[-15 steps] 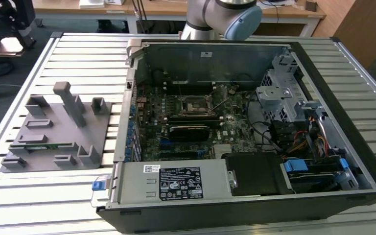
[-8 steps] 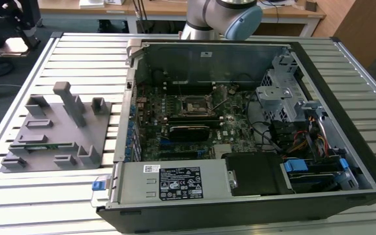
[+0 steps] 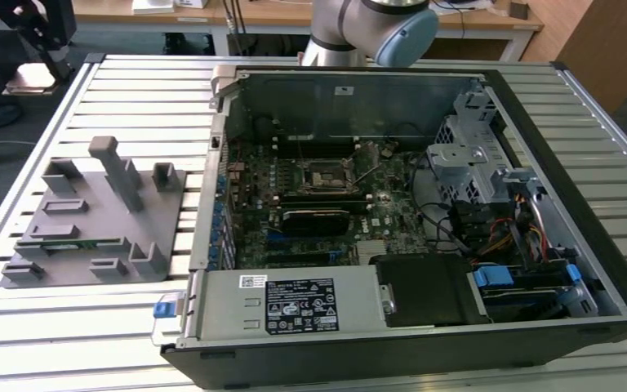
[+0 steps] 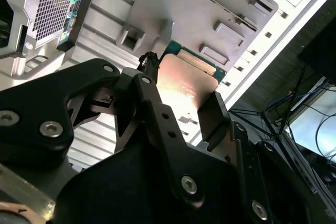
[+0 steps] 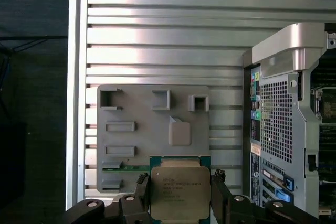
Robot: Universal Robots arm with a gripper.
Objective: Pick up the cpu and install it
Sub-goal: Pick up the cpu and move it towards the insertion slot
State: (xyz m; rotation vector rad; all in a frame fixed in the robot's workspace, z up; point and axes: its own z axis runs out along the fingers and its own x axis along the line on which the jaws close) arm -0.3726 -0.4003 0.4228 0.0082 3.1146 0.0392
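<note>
The cpu (image 5: 180, 192), a flat square chip with a pale metal top and green edges, sits between the two black fingers (image 5: 140, 195) of my gripper (image 5: 180, 199), which is shut on it. In the second wrist view the cpu (image 4: 184, 80) catches warm light, clamped on two opposite sides by the gripper (image 4: 181, 103). It hangs well above the grey plastic tray (image 5: 142, 145) on the slatted table. The motherboard socket (image 3: 323, 175) lies inside the open computer case (image 3: 401, 204), to the exterior view's right of the tray (image 3: 85, 220).
A thin green memory stick (image 3: 79, 242) lies in a tray slot. The tray carries several upright posts (image 3: 112, 167). The case has raised metal walls, a drive cage (image 3: 472, 159) and a silver-grey power supply (image 3: 428, 290). The arm's body (image 3: 368, 24) stands behind the case.
</note>
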